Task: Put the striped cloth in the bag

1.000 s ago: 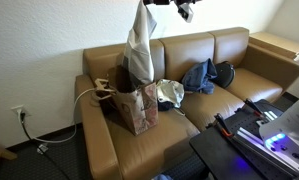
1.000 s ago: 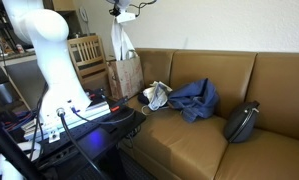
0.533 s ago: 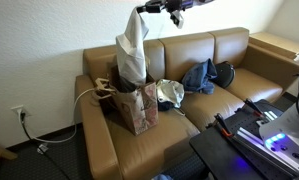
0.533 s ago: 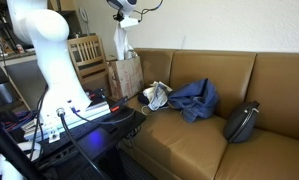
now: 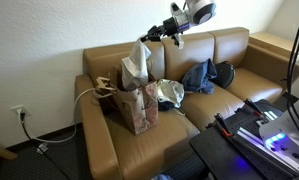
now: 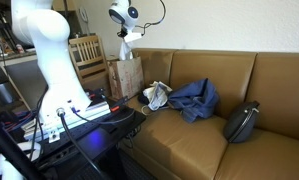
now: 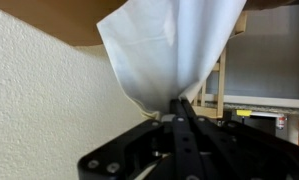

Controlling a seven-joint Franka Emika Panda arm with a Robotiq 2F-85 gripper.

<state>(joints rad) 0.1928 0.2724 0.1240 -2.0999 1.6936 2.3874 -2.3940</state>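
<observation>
The striped cloth (image 5: pixel 137 63) is pale and hangs from my gripper (image 5: pixel 145 38), with its lower end down inside the brown paper bag (image 5: pixel 136 106) at the sofa's end. In an exterior view the cloth (image 6: pixel 124 49) drops into the bag (image 6: pixel 125 77) below my gripper (image 6: pixel 125 35). In the wrist view the fingers (image 7: pixel 179 104) are pinched together on a corner of the cloth (image 7: pixel 169 50), which fills the upper frame. The bag's inside is hidden.
The bag stands on a tan leather sofa (image 5: pixel 229 85). A white crumpled cloth (image 5: pixel 169 93), a blue garment (image 5: pixel 199 76) and a black bag (image 6: pixel 241 122) lie on the seats. A wooden chair (image 6: pixel 86 50) stands beside the sofa. A dark table with electronics (image 5: pixel 251 135) is in front.
My gripper has come down and moved toward the bag with the cloth. The cloth's lower end was already in the bag before; now more of the cloth is inside the bag.
</observation>
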